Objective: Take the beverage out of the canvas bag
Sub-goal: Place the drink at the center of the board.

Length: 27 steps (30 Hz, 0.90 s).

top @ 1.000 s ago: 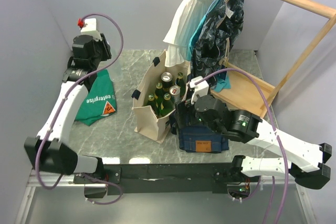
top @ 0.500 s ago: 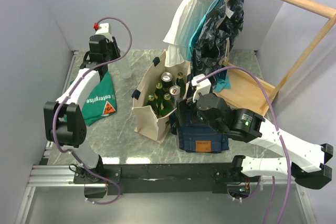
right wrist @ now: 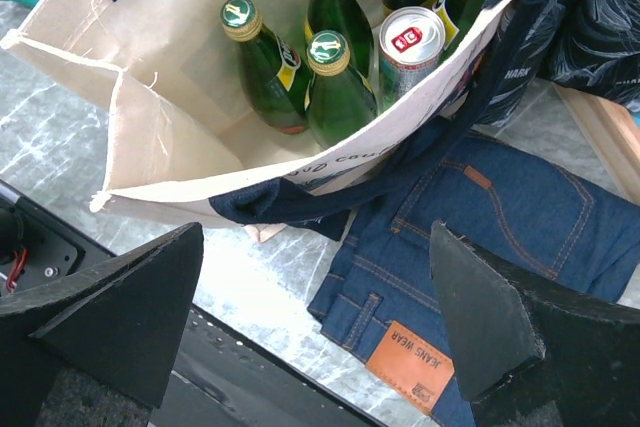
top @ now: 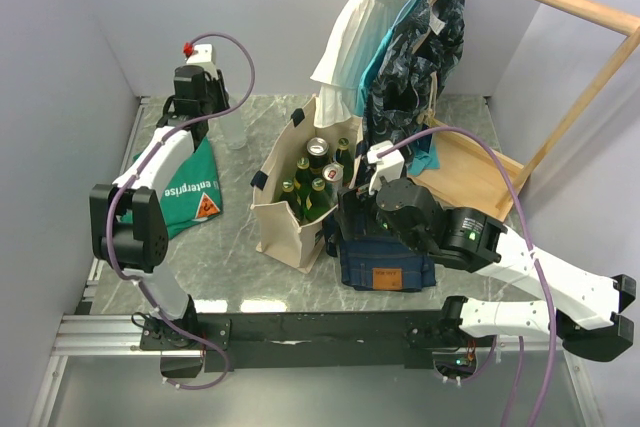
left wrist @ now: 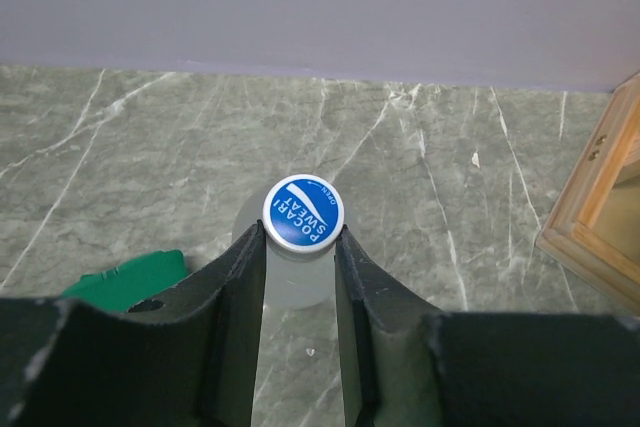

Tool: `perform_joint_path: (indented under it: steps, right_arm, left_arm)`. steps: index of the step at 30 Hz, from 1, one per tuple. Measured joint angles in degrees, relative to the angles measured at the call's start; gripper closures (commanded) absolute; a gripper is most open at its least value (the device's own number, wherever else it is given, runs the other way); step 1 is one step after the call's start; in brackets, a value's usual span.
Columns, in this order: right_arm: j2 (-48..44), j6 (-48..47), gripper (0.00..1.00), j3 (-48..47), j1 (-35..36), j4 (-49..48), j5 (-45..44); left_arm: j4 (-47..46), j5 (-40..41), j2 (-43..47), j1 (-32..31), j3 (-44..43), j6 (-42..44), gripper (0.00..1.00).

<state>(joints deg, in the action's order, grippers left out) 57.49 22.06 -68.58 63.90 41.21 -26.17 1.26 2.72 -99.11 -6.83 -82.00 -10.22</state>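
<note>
The left gripper has its jaws squeezed tight on the neck of a clear plastic bottle with a round blue cap. The bottle is upright at the far left of the grey marble table, well apart from the bag. The boxy cream canvas bag with dark blue handles stands in the middle, with green glass bottles and shiny metal cans inside. The right gripper hangs over the bag's near edge, jaws wide apart, holding nothing. Folded blue jeans lie just right of the bag.

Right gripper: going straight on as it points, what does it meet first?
Probably the navy handle of the canvas bag, hanging over the jeans, before the green bottles; depth is unclear.
</note>
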Motion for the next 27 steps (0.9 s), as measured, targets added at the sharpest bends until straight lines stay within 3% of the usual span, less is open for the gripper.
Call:
perform_joint_path:
  steps: [27]
  right_arm:
    - [-0.92,0.66,0.00,0.13,0.00,0.07,-1.31]
  left_arm:
    - [0.09,1.57,-2.78,0.00,-2.69,0.63,0.99]
